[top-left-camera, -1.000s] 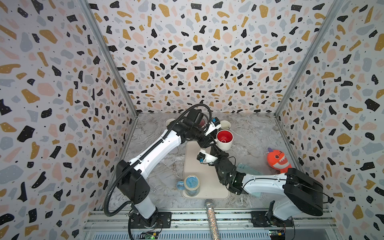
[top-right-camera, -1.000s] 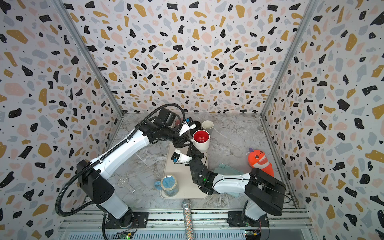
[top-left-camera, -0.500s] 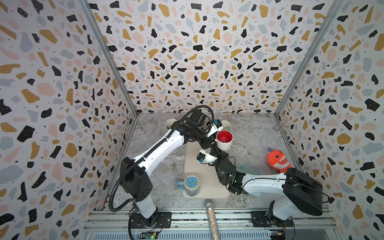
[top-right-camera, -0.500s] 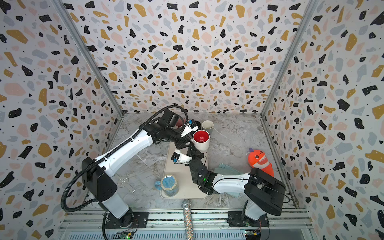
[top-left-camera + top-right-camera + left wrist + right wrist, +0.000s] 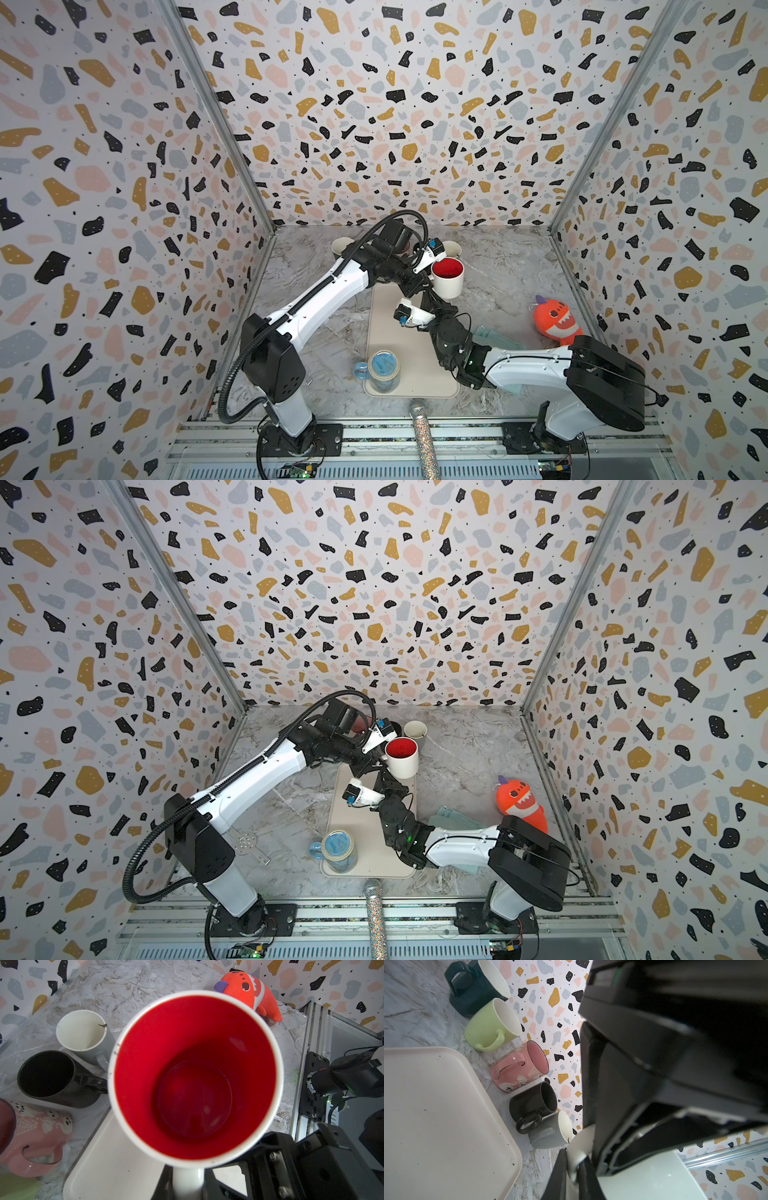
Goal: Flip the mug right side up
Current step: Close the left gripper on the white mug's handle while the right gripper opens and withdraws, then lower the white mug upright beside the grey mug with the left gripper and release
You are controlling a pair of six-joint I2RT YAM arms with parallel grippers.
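Note:
The mug (image 5: pixel 447 276) is white outside and red inside. It hangs upright above the far end of the tray, mouth up, in both top views (image 5: pixel 402 759). My left gripper (image 5: pixel 420 286) reaches in from the left and is shut on the mug's handle; in the left wrist view the white handle (image 5: pixel 188 1183) sits tight between the dark jaws under the red bowl (image 5: pixel 193 1076). My right gripper (image 5: pixel 432 298) comes up from below and is also shut on that handle (image 5: pixel 578 1147). The left gripper's black body hides most of the mug in the right wrist view.
A beige tray (image 5: pixel 390 336) lies mid-table with a blue-lidded glass jar (image 5: pixel 384 370) at its near end. Grey (image 5: pixel 83 1032), black (image 5: pixel 47 1076) and pink (image 5: pixel 35 1132) mugs line the back wall. An orange plush toy (image 5: pixel 555 320) and a teal cloth (image 5: pixel 494 338) lie right.
My left gripper's jaws have closed on the mug's handle. The mug and the right arm have hardly moved.

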